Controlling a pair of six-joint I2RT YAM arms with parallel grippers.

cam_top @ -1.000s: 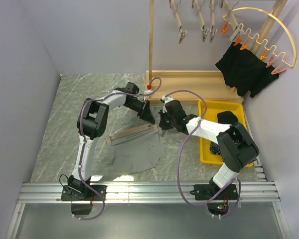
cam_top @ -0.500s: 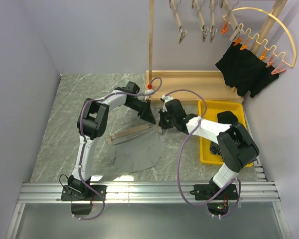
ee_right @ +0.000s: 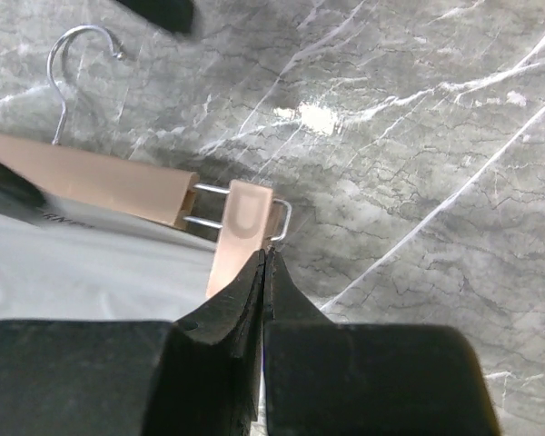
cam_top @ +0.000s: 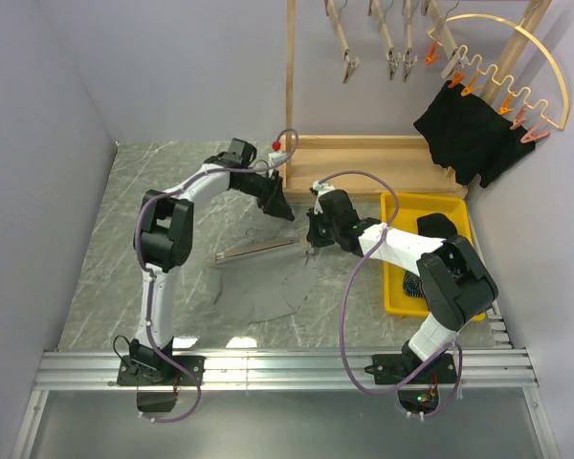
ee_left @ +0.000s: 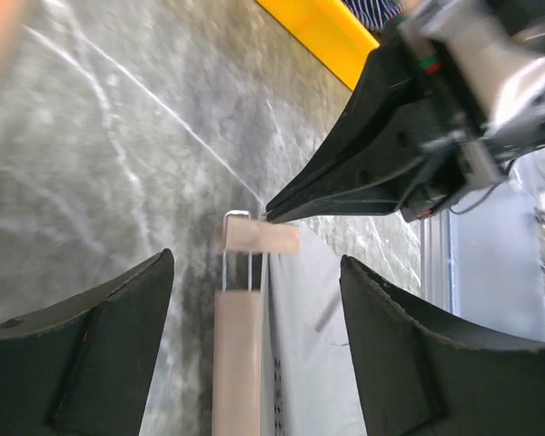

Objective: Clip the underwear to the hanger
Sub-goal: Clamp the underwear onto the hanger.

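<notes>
We see the left fingers [ee_left: 91, 354] released and spread wide over the hanger [cam_top: 258, 251] end. Right fingers [ee_right: 220, 313] clenched, tips touching the clip [ee_right: 241, 222] — no clear grasp. Grey underwear [cam_top: 263, 292] lies flat on the tabletop [cam_top: 124, 239], its top edge along the hanger.

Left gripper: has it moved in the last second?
Yes. In the top view the left gripper has backed away from the hanger, toward the wooden rack base, and now stands open.
</notes>
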